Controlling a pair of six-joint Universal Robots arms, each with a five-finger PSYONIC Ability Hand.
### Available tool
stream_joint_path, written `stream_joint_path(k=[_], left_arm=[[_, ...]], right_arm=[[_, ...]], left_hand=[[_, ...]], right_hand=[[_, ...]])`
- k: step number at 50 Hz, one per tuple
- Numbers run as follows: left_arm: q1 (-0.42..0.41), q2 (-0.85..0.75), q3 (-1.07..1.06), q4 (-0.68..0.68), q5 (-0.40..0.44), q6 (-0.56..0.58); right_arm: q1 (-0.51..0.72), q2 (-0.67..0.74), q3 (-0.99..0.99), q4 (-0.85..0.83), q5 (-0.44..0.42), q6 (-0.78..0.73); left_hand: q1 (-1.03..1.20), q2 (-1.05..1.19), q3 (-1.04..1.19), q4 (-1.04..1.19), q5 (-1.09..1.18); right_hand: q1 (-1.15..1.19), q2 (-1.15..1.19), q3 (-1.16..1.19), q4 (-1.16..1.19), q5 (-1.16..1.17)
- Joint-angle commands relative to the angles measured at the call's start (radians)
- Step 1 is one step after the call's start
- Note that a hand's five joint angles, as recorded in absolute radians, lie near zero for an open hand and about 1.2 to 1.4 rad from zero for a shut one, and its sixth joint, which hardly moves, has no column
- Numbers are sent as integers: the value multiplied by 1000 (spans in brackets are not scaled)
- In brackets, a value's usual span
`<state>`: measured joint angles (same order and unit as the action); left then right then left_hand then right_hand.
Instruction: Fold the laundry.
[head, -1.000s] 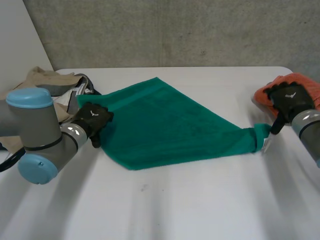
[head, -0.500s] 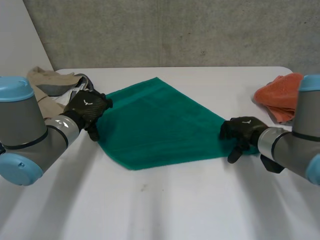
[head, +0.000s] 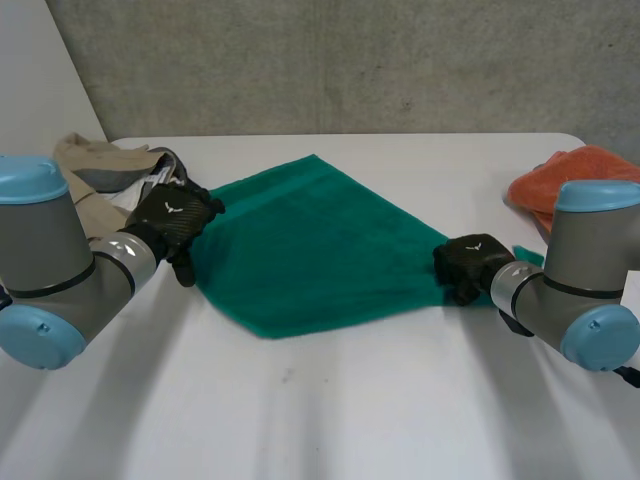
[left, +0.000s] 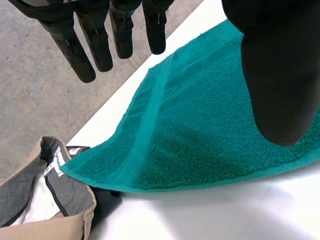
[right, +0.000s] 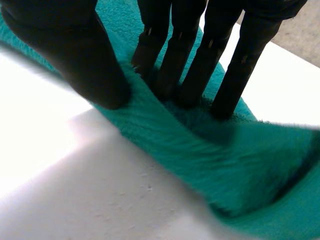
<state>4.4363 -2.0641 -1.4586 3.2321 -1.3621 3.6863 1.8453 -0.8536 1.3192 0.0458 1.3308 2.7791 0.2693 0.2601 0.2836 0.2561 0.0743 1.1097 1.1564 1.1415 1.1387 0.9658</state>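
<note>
A green towel (head: 320, 240) lies spread flat on the white table (head: 350, 410), tapering to a bunched end on the right. My left hand (head: 172, 218) hovers over the towel's left corner with fingers straight and spread, holding nothing. In the left wrist view the fingers (left: 90, 45) and thumb hang above the towel's banded edge (left: 150, 130). My right hand (head: 468, 262) sits on the towel's right end. In the right wrist view its fingers (right: 180, 65) and thumb dig into the towel (right: 250, 170), pinching a ridge of it between them.
An orange cloth (head: 575, 180) lies crumpled at the table's right edge, beyond the right arm. A pile of beige and grey clothes (head: 100, 165) sits at the back left, touching the towel's left corner (left: 35, 200). A grey wall stands behind the table.
My right hand has come leftward from the orange cloth onto the towel's right end, and its fingers have closed on it. My left hand has lifted slightly, its fingers straightening.
</note>
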Motion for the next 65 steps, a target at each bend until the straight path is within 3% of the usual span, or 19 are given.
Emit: stream_joint_path(k=[1,12,24,37,40,41,42,47,50,58,63,65], left_arm=[[1,-7,4,2,0,3],[12,-105,95,-21,17,1],[-11,-183,173,-64,100,-9],[-120,-260,274,-172,126,-146],[-120,-261,280,-225,107,-158],[-105,-251,282,-245,100,-166],[-94,-240,285,-253,97,-167],[-58,-139,271,-320,92,-180],[-49,9,222,-385,86,-204],[-78,393,67,-486,77,-258],[-146,375,38,-479,57,-255],[-161,273,66,-447,9,-233]], right_arm=[[0,-48,34,-78,14,-3],[83,-434,40,-52,-15,11],[193,-578,-133,49,-90,186],[249,-568,-302,101,-68,278],[226,-568,-324,97,-36,281],[212,-568,-327,95,-30,281],[206,-568,-325,94,-25,281],[160,-567,-293,94,-21,269],[97,-550,-256,92,-22,241],[-9,-350,-255,89,-24,171],[-18,-165,-340,92,4,99],[-15,-50,-418,89,19,62]], left_hand=[[-76,-67,-90,-63,-56],[-95,-86,-109,-82,-74],[-95,-86,-109,-82,-74],[-95,-86,-109,-82,-74],[476,485,462,489,497],[999,1008,984,1012,1019],[1126,1135,1111,1139,1146],[1127,1136,1113,1140,1147],[1127,1136,1113,1140,1147],[1127,1136,1113,1140,1147],[1127,1136,1113,1140,1147],[1127,1136,1113,1140,1147]], right_hand=[[287,240,255,258,256],[287,240,255,258,256],[287,240,255,258,256],[287,240,255,258,256],[287,240,255,258,256],[287,240,255,258,256],[287,240,255,258,256],[287,240,255,258,256],[287,240,255,258,256],[287,240,255,258,256],[287,240,255,258,256],[287,240,255,258,256]])
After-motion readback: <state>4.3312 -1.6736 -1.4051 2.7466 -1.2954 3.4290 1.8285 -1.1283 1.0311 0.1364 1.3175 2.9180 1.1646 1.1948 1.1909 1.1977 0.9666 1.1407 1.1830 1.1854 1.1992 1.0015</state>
